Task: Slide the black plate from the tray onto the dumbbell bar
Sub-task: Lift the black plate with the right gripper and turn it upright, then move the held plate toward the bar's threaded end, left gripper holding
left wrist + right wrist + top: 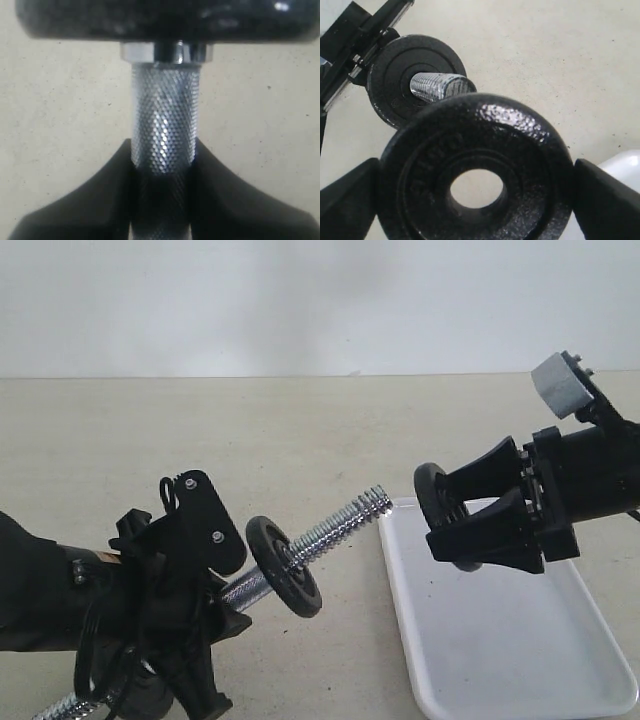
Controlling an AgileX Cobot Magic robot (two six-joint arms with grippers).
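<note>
At the left of the exterior view, the left tool is closed on the knurled grip of the dumbbell bar. The left wrist view confirms this: both black fingers press against the knurled shaft. The bar is tilted, rising toward the right. Its lower end is cut off at the frame edge, and the tool body hides part of the grip. One mounted plate sits on the bar just beyond the tool. In the left wrist view it appears only as a blurred dark band. The threaded end projects bare past that plate, above the beige bench. To the right, the black plate is off the tray, held on edge in the air above the tray's far left corner. It is near the bar tip but apart from it. The right tool is clamped across its rim, and the fingers hide much of the disc. In the right wrist view, the bar tip lies outside the plate's rim, not in its hole. A white corner of the tray is barely visible there.
</note>
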